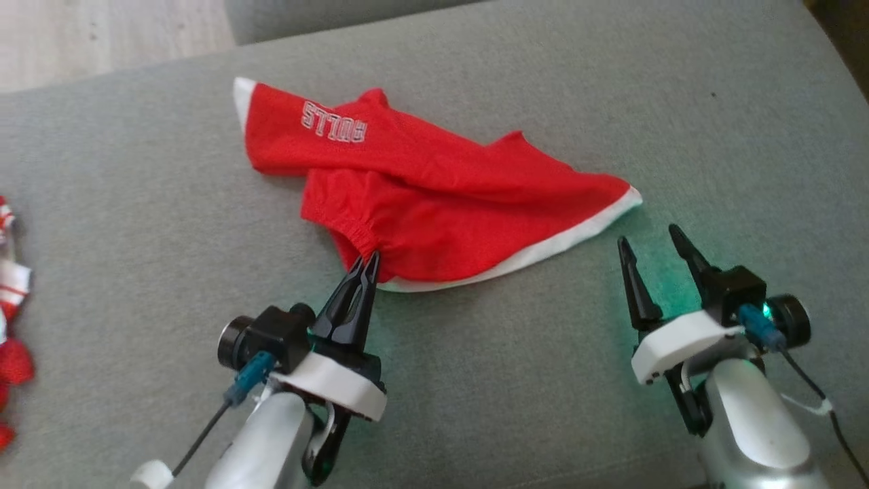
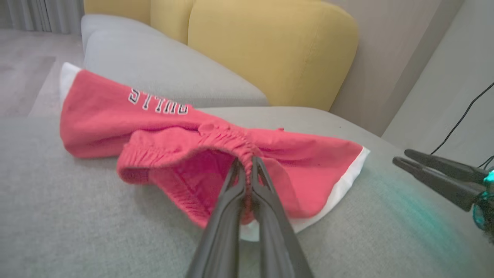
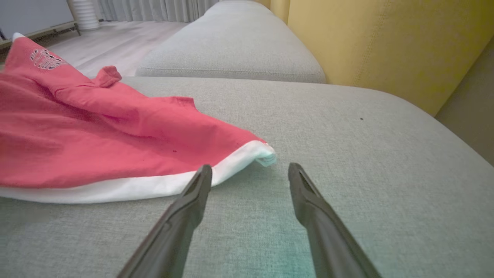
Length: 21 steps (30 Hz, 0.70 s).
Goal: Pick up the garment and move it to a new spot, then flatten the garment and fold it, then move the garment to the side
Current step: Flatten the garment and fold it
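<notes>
The garment [image 1: 434, 197] is a pair of red shorts with white hems and white lettering, lying crumpled on a grey cushion [image 1: 136, 224]. My left gripper [image 1: 366, 261] is shut on the garment's elastic waistband at its near edge; the left wrist view shows the waistband [image 2: 235, 143] pinched between the closed tips of the left gripper [image 2: 246, 160]. My right gripper [image 1: 648, 241] stands open just short of the garment's right white-hemmed corner [image 1: 628, 197], touching nothing. In the right wrist view that corner [image 3: 264, 154] lies just ahead of the open right gripper [image 3: 250, 172].
More red and white cloth [image 1: 10, 326] lies at the left edge of the cushion. A yellow backrest [image 2: 270, 50] rises behind the seat, and a second grey cushion [image 3: 235, 50] lies beyond. Pale wood floor [image 1: 102, 34] shows at the far left.
</notes>
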Available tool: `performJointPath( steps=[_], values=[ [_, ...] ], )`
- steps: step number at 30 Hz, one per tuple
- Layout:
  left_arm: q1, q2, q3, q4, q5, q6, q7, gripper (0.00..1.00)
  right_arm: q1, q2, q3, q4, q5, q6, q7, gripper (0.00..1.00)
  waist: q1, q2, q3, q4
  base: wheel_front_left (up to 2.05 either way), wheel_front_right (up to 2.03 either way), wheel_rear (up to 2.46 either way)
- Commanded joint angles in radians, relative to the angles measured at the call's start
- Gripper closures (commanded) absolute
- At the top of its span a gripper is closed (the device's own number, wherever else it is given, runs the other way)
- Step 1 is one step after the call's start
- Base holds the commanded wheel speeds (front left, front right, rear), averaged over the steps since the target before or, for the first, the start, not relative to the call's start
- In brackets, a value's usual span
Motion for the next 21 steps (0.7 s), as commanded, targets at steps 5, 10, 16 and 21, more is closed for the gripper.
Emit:
performJointPath(
  steps=[5,10,16,21],
  values=[
    [0.063,-0.001,0.036,-0.093,0.025,-0.006,-0.005,1.0,0.036,0.014,0.008,-0.018,0.022,-0.001,-0.012,0.0,-0.0001,0.0,-0.068,0.074,0.0,0.0,0.0],
    [0.133,-0.004,0.033,-0.125,0.037,-0.006,-0.005,1.0,0.078,0.016,-0.002,-0.016,0.036,-0.001,-0.012,0.0,-0.0001,0.0,-0.112,0.144,0.0,0.0,0.0],
    [0.138,0.014,0.066,-0.114,0.054,-0.006,-0.005,1.0,0.072,0.018,0.014,-0.029,0.048,-0.001,-0.012,0.0,-0.0001,0.0,-0.094,0.153,0.0,0.0,0.0],
    [0.088,0.026,0.103,-0.041,0.075,-0.006,-0.005,1.0,0.049,0.018,0.028,-0.038,0.062,-0.001,-0.012,0.0,-0.0001,0.0,-0.063,0.105,0.0,0.0,0.0]
  ],
)
